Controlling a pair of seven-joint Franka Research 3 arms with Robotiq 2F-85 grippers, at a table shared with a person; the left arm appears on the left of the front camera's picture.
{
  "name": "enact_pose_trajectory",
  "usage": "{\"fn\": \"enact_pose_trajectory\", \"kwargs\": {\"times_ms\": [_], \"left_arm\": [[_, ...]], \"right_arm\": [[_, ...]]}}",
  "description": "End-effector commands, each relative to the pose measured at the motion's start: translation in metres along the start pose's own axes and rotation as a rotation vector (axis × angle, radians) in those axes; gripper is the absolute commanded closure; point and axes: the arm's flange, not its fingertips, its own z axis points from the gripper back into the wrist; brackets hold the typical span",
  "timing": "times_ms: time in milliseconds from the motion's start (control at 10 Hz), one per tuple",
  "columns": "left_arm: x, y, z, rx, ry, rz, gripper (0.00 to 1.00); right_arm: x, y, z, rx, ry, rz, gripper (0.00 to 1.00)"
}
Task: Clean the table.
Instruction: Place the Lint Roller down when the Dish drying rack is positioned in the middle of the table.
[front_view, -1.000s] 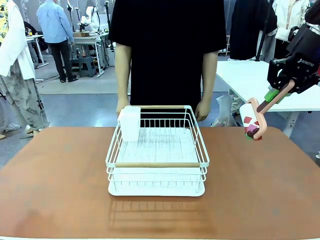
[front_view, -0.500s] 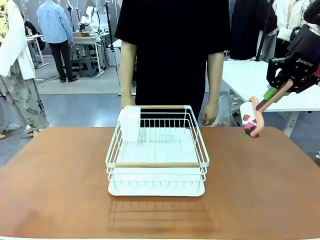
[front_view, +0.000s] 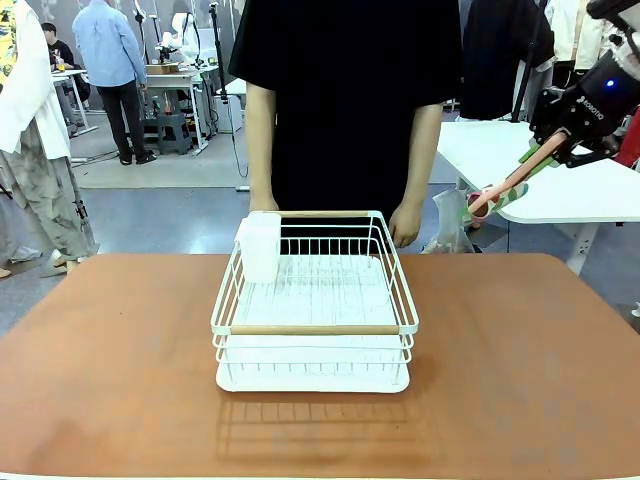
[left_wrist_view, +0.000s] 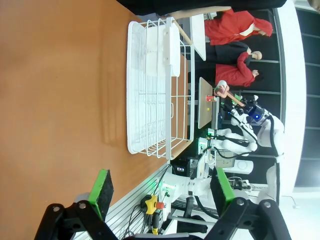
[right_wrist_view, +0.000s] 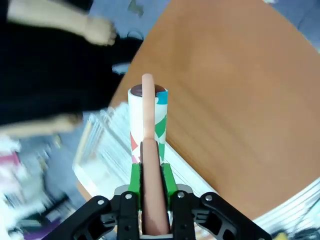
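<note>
A wire rack (front_view: 314, 310) sits mid-table (front_view: 520, 360), a cup (front_view: 260, 246) in its far-left corner.

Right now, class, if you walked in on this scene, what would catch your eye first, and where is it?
The white wire dish rack sits mid-table on the reddish-brown table, a white cup at its far left corner. High at the right, the right gripper grips the pink handle of a lint roller. A person in black stands behind the rack.

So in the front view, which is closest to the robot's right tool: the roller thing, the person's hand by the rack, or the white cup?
1. Lint roller: held in the shut right tool, up at the right.
2. Person's hand: behind the rack's far right corner.
3. White cup: at the rack's far left corner, farthest away.
</note>
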Motion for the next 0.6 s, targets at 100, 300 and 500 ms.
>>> {"fn": "enact_pose_trajectory", "kwargs": {"times_ms": [100,300,500], "left_arm": [[0.000,-0.002,0.003,0.007,-0.008,-0.006,0.00],[0.000,-0.002,0.003,0.007,-0.008,-0.006,0.00],[0.000,-0.002,0.003,0.007,-0.008,-0.006,0.00]], "right_arm": [[-0.013,-0.017,-0.054,0.094,-0.256,-0.381,0.78],[-0.011,-0.048,-0.083,0.052,-0.304,-0.399,0.78],[-0.003,-0.076,-0.111,0.033,-0.279,-0.421,0.78]]}}
